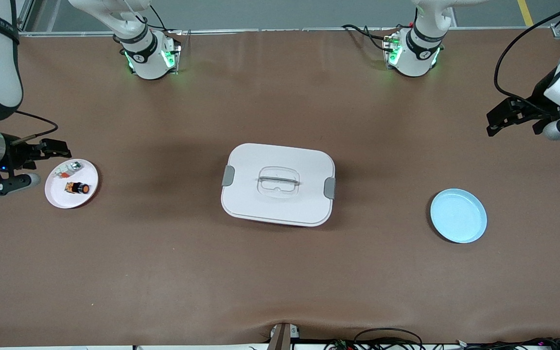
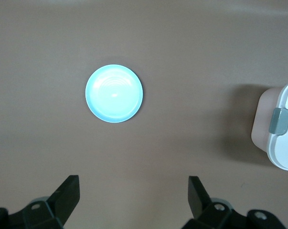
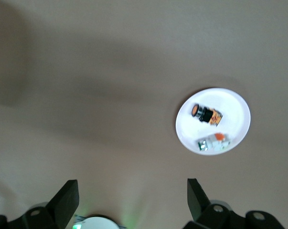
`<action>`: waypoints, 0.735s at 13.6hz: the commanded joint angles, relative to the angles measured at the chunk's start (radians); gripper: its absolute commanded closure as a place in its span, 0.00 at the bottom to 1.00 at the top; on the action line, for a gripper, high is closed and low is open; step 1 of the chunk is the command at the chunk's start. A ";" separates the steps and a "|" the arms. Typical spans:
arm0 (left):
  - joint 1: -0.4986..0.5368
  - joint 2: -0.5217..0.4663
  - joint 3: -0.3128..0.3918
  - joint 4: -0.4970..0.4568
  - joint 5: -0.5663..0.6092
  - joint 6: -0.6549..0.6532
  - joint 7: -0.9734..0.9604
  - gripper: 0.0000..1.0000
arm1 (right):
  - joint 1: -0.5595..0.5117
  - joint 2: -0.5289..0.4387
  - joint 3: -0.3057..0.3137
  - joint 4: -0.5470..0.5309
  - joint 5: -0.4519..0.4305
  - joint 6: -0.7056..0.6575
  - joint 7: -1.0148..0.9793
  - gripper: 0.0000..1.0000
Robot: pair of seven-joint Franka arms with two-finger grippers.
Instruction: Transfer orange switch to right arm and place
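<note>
The orange switch (image 1: 78,187) lies on its side on a small white plate (image 1: 63,197) toward the right arm's end of the table. It is a stubby black part with an orange face. In the right wrist view the orange switch (image 3: 206,114) shows on the white plate (image 3: 232,107), well off to one side of the jaws. My right gripper (image 1: 61,149) hangs in the air beside that plate, open and empty; the right gripper (image 3: 133,191) has only table between its fingers. My left gripper (image 1: 496,121) hovers over the left arm's end of the table, open and empty, as the left gripper (image 2: 134,191) shows.
A whitish-silver part (image 1: 68,168) shares the white plate. A white lidded box (image 1: 278,183) with grey clips sits mid-table. An empty light-blue plate (image 1: 458,216) lies toward the left arm's end, and this blue plate (image 2: 114,93) shows in the left wrist view. Cables run along the near edge.
</note>
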 commanded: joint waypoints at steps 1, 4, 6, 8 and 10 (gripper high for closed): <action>-0.001 -0.026 0.006 -0.021 -0.021 0.009 0.024 0.00 | 0.008 -0.001 -0.004 0.066 -0.007 -0.047 0.074 0.00; 0.001 -0.026 0.006 -0.021 -0.021 0.009 0.024 0.00 | 0.004 -0.001 -0.004 0.170 0.002 -0.047 0.084 0.00; 0.001 -0.024 0.006 -0.021 -0.021 0.009 0.024 0.00 | -0.005 -0.004 -0.016 0.190 0.047 -0.047 0.087 0.00; 0.001 -0.024 0.006 -0.021 -0.021 0.011 0.024 0.00 | -0.033 -0.008 -0.015 0.212 0.073 -0.047 0.086 0.00; 0.001 -0.026 0.006 -0.021 -0.021 0.011 0.024 0.00 | -0.035 -0.008 -0.015 0.226 0.076 -0.049 0.089 0.00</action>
